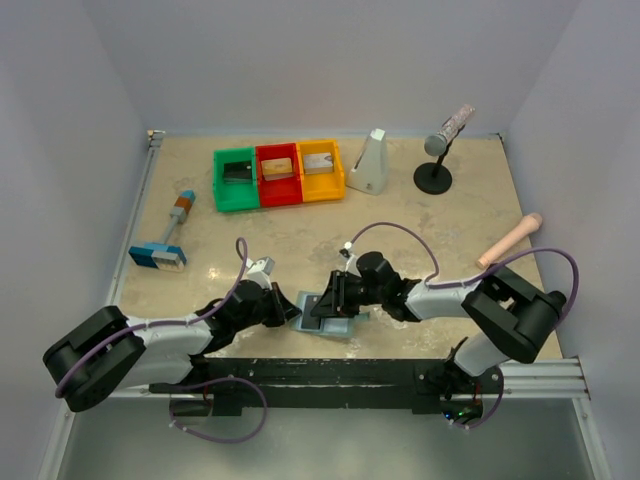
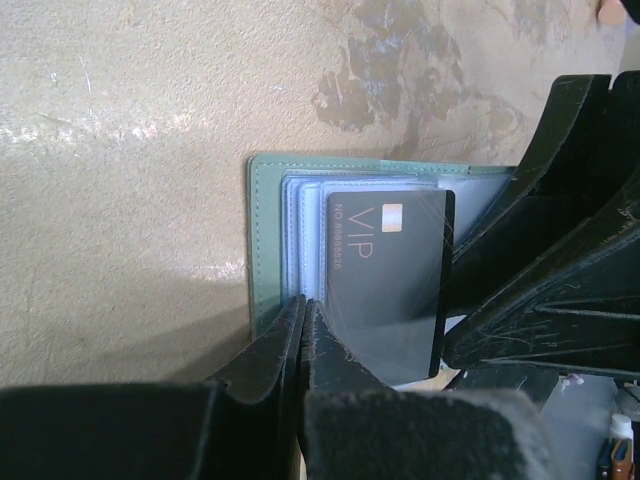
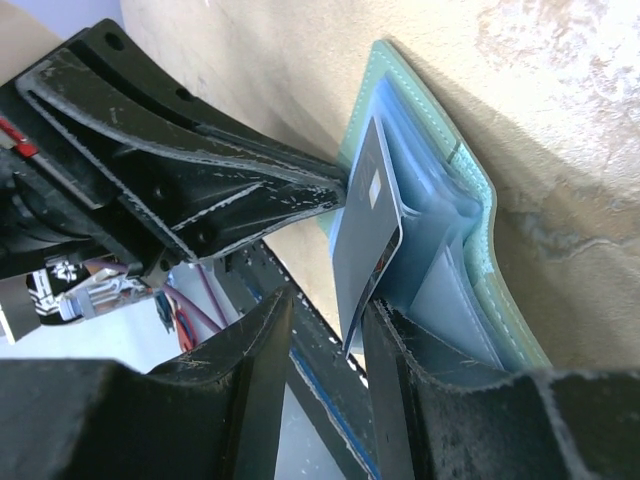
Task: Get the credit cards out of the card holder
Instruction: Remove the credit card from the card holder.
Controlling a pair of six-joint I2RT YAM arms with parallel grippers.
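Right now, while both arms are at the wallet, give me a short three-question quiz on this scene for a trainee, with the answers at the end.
1. True or false: the card holder is folded shut.
2. Pick one. The left gripper is: A) open, holding nothing; B) shut on the card holder's edge; C) out of every view.
3. Fill in: the black VIP card stands between the fingers of the ____ gripper.

Key: 1 false, it lies open with its pale pockets showing. 2 B. 3 the right gripper.
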